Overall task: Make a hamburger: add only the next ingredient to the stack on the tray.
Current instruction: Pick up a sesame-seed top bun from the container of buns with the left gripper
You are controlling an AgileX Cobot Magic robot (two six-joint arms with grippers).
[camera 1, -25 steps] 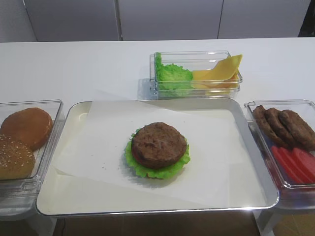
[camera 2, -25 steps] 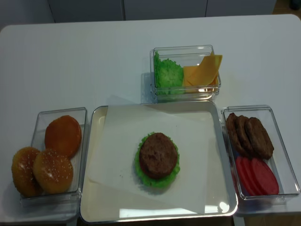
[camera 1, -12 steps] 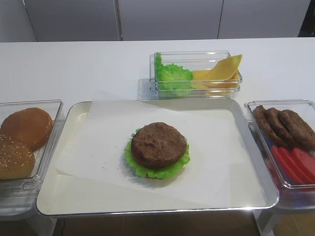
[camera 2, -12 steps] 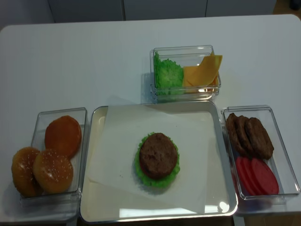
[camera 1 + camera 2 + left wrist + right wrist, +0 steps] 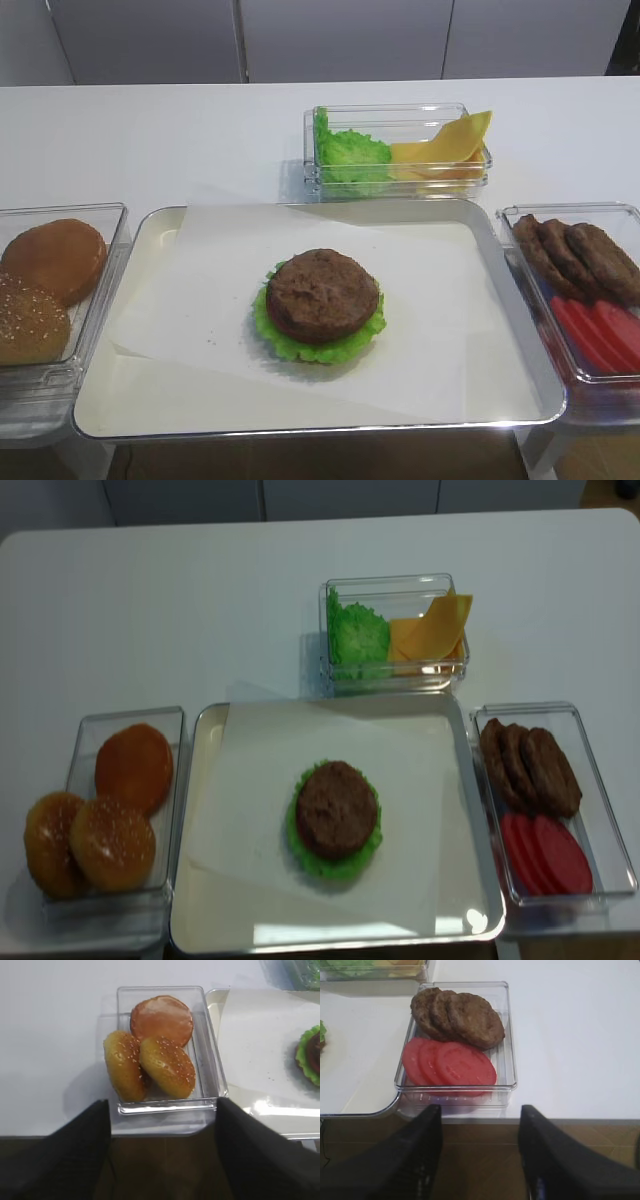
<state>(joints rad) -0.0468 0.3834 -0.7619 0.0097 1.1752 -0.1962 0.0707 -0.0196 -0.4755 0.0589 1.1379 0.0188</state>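
Patty-and-lettuce stack (image 5: 322,304) on papered tray (image 5: 150,420), seeded bun top (image 5: 167,1066) in left box (image 5: 212,1085), both grippers' jaws spread, empty.

Open white paper all around the stack (image 5: 337,822) on the tray (image 5: 200,920), with room to come in from any side and from above. Hemmed left by a clear box (image 5: 210,1067) of buns, two sesame bun tops (image 5: 167,1065) leaning together at its near end and a smooth bun (image 5: 161,1019) flat at the far end, little slack beside the walls. Hemmed right by a box of patties and tomato slices (image 5: 506,1067), far side by a box of lettuce and cheese (image 5: 395,630), bare table (image 5: 200,610) beyond.
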